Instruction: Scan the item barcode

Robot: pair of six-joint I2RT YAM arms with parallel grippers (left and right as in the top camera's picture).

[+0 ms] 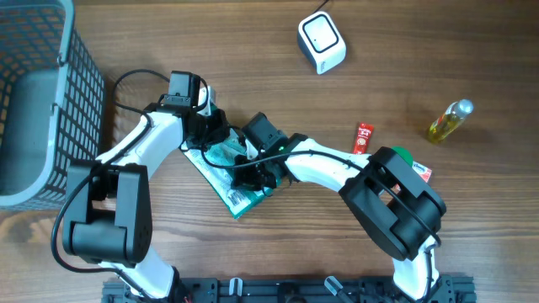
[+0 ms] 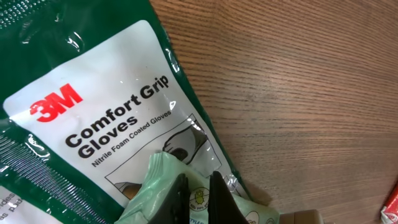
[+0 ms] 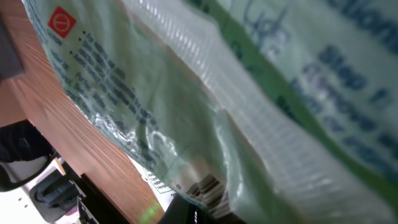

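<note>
The pale green bag (image 1: 223,156) lies mid-desk on a glove packet (image 1: 244,199). The left end effector (image 2: 198,190) pinches its edge. The right end effector (image 3: 193,214) is pressed together by a barcode (image 3: 207,186); any grip is hard to make out. The wooden desk (image 1: 337,244) also carries a white scanner (image 1: 322,42), a basket (image 1: 42,101) and a bottle (image 1: 449,120).

Brown wood-grain table (image 1: 253,34), even light — soft sheen, grey mesh basket (image 1: 34,101) at left edge

Crinkled pale-green pouch (image 2: 163,180) — barcode (image 3: 206,186) showing
</note>
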